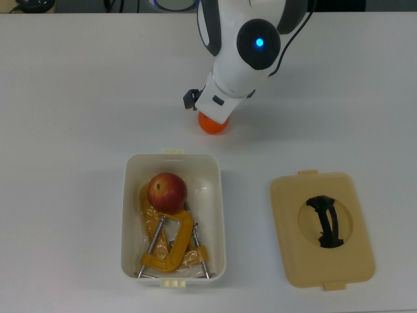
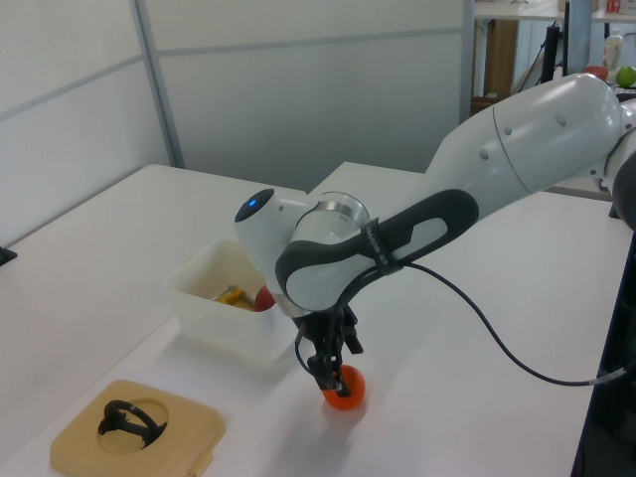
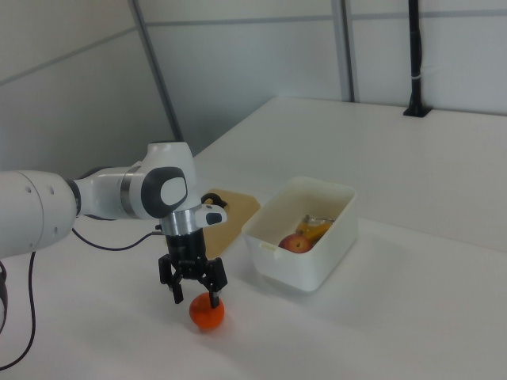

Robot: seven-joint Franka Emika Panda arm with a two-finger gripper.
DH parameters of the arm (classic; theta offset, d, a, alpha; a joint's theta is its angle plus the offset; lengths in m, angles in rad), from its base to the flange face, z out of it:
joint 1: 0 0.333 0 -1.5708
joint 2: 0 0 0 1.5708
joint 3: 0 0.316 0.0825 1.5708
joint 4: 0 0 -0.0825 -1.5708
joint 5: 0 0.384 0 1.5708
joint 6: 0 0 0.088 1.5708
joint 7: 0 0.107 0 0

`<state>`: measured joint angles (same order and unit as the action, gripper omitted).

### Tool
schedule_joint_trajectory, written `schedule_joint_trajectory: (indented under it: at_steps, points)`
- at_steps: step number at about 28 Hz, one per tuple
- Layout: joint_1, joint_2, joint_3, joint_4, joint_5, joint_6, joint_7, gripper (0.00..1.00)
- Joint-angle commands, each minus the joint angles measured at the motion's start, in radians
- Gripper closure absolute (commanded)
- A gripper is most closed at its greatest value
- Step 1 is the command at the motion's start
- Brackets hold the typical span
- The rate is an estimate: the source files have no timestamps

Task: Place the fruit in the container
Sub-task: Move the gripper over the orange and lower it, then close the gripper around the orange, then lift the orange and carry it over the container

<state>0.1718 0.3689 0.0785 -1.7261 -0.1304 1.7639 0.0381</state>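
The orange [image 3: 207, 314] lies on the white table beside the white container [image 3: 295, 274]. My gripper [image 3: 196, 297] is open and lowered right over the orange, one finger on each side of its top. In the left view the gripper [image 2: 333, 375] reaches down onto the orange [image 2: 345, 391]. From the top, the arm's body hides the gripper and most of the orange [image 1: 212, 125]. The red apple [image 1: 167, 192] sits inside the container [image 1: 126, 215], at the end nearest the orange.
Yellow C-clamps [image 1: 171, 251] lie in the container under and beside the apple. A flat tan lid [image 1: 322, 228] with a black handle lies at the top view's right of the container. A black cable trails from the arm across the table [image 2: 507, 313].
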Motion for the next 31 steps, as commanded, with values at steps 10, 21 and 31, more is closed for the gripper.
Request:
schedule_joint_trajectory:
  at_steps: [10,21,31]
  points:
    - [0.02,0.05,-0.008,0.01,-0.078,0.009,-0.024,0.14]
    - [0.02,0.05,-0.005,0.016,-0.069,0.009,-0.032,1.0]
    - [0.017,0.021,0.003,0.086,-0.058,-0.007,-0.037,1.0]
